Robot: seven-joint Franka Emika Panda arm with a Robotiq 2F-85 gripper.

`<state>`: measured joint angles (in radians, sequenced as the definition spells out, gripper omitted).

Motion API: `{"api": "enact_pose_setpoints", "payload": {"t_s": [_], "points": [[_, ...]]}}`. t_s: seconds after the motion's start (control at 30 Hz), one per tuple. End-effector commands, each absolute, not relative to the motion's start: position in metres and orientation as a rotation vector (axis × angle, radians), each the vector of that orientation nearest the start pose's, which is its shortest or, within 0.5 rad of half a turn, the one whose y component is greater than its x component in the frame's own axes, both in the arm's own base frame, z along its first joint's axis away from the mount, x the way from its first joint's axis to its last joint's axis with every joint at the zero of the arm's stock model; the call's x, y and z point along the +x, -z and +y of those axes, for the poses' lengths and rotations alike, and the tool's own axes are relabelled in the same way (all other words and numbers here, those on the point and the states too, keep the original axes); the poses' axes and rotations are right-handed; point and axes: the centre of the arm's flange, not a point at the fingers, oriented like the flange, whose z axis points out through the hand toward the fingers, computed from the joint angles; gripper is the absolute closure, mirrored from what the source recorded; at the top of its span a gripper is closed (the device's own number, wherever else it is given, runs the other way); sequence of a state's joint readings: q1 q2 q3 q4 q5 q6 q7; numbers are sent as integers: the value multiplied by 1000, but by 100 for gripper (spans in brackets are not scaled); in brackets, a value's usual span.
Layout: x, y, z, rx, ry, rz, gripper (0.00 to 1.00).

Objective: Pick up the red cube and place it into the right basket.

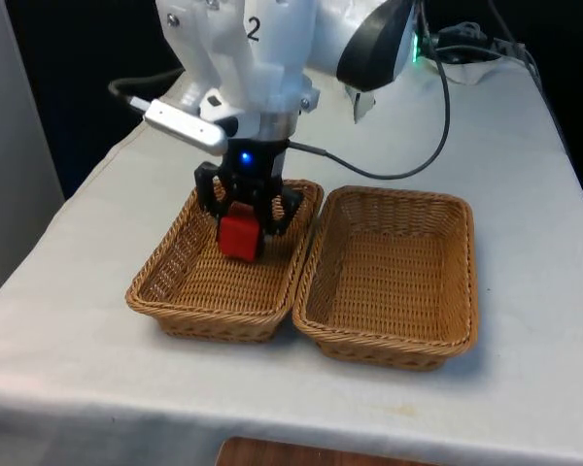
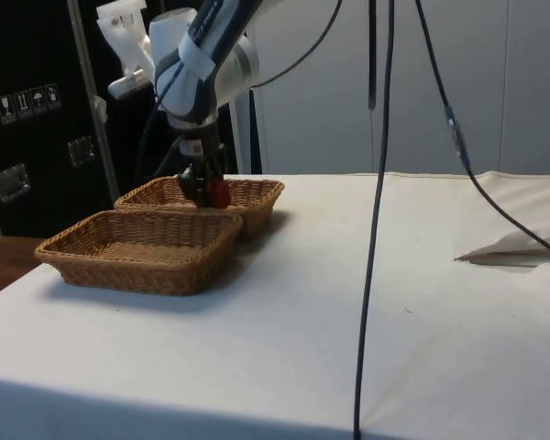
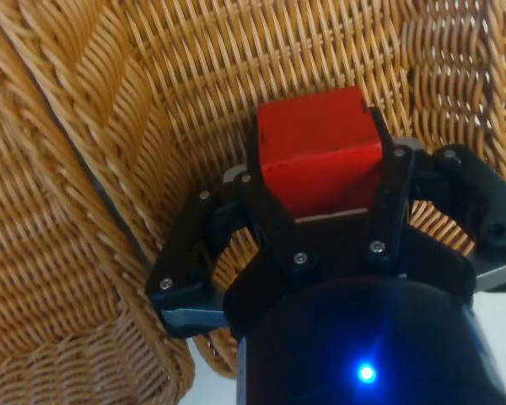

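The black two-finger gripper (image 1: pixel 245 216) has its fingers clamped tight on the small red cube (image 1: pixel 239 236), and the wrist view shows the cube (image 3: pixel 319 152) squeezed between them. It hangs over the woven wicker basket on the front view's left (image 1: pixel 180 291), lifted off the basket floor. Just beside it sits the second woven wicker basket (image 1: pixel 389 340), rims touching, on the white tablecloth (image 1: pixel 78 359).
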<state>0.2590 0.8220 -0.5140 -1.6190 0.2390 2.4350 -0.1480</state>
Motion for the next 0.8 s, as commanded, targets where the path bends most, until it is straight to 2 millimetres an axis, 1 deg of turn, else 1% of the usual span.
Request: {"api": "enact_pose_setpoints", "payload": {"t_s": [0.0,0.1,0.37,0.4,0.43,0.47,0.5,0.57,0.6,0.7,0.73,0.77], "points": [[689,-196,-127,-3353,114,207,97],[691,-193,-128,-3352,116,215,97],[691,-194,-128,-3355,116,214,97],[691,-194,-128,-3355,116,212,96],[691,-194,-128,-3355,116,212,90],[691,-193,-128,-3355,115,212,82],[691,-193,-128,-3355,115,212,59],[691,-194,-129,-3359,115,212,39],[691,-193,-129,-3356,116,212,39],[691,-193,-129,-3356,116,212,10],[691,-193,-129,-3356,116,212,3],[691,-193,-129,-3356,116,212,0]]}}
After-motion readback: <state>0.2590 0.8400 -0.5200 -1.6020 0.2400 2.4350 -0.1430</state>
